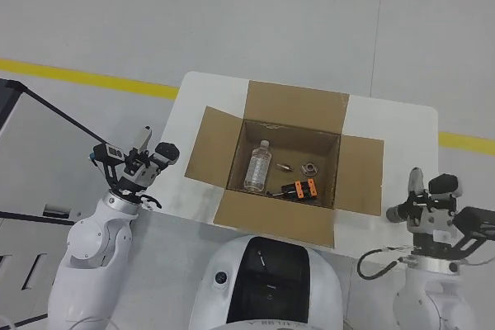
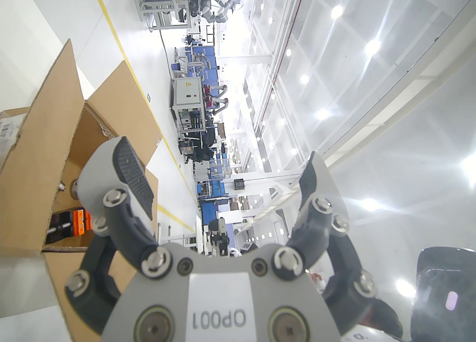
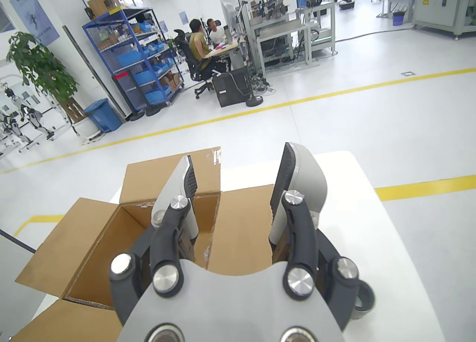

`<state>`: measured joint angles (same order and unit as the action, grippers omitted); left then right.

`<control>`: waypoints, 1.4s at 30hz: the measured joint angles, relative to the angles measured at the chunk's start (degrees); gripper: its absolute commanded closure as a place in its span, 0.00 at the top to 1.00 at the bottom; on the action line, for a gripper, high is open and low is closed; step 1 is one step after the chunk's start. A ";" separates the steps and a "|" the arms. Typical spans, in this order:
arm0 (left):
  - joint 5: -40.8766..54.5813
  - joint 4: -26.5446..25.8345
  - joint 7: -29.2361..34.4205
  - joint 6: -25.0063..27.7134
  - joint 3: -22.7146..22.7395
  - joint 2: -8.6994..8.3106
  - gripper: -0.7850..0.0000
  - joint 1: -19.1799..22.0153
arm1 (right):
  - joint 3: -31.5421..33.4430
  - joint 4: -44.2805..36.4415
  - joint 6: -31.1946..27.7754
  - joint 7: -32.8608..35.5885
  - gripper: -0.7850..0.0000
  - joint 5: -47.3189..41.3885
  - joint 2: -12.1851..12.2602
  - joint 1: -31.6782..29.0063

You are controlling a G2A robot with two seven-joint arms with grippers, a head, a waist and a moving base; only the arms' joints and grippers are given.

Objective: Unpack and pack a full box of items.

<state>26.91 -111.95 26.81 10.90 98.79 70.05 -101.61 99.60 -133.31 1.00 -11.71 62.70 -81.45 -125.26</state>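
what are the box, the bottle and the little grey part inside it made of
box: brown corrugated cardboard, matte, with fluted cut edges along the flaps.
bottle: clear plastic by its look, see-through and slightly glossy.
small grey part: probably metal, going by its dull grey sheen, but too small to be sure.
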 measured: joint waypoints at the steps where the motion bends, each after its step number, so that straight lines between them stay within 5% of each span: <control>1: 0.00 0.00 0.00 0.00 0.00 0.00 1.00 0.00 | 3.83 0.90 -3.44 -1.49 0.48 -1.46 0.24 -1.26; 3: 0.00 0.00 0.00 0.00 0.00 0.00 1.00 0.00 | 8.90 3.54 -9.58 -3.25 0.43 -2.64 0.64 -2.05; 6: 0.00 0.00 0.00 0.00 0.00 0.00 1.00 0.00 | 13.96 9.69 -15.49 -3.44 0.47 -3.12 1.14 -0.33; 7: 0.00 0.00 0.00 0.00 0.00 0.00 1.00 0.00 | 14.40 12.41 -16.33 -2.65 0.62 -3.28 1.25 0.72; 8: 0.00 0.00 0.00 0.00 0.00 0.00 1.00 0.00 | 14.32 14.36 -16.59 -1.85 0.98 -3.69 1.29 1.36; 9: 0.00 0.00 0.00 0.00 0.00 0.00 1.00 0.00 | 14.08 16.17 -16.34 -0.99 1.00 -4.16 1.30 1.87; 24: 0.00 0.00 0.00 0.00 0.00 0.00 1.00 0.00 | 13.86 18.37 -15.32 -0.16 1.00 -4.65 1.31 2.82; 28: 0.00 0.00 0.00 0.00 0.00 0.00 1.00 0.00 | 20.24 20.44 -17.62 -1.37 1.00 -2.43 2.02 4.57; 35: 0.00 0.00 0.00 0.00 0.00 0.00 1.00 0.00 | 25.38 30.53 -23.86 7.86 1.00 1.71 3.67 8.81; 42: 0.00 0.00 0.00 0.00 0.00 0.00 1.00 0.00 | 22.21 36.78 -29.21 7.49 1.00 9.03 4.28 10.37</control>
<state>26.91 -111.95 26.81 10.90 98.79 70.05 -101.61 121.81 -96.52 -28.21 -4.22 71.73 -77.17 -114.89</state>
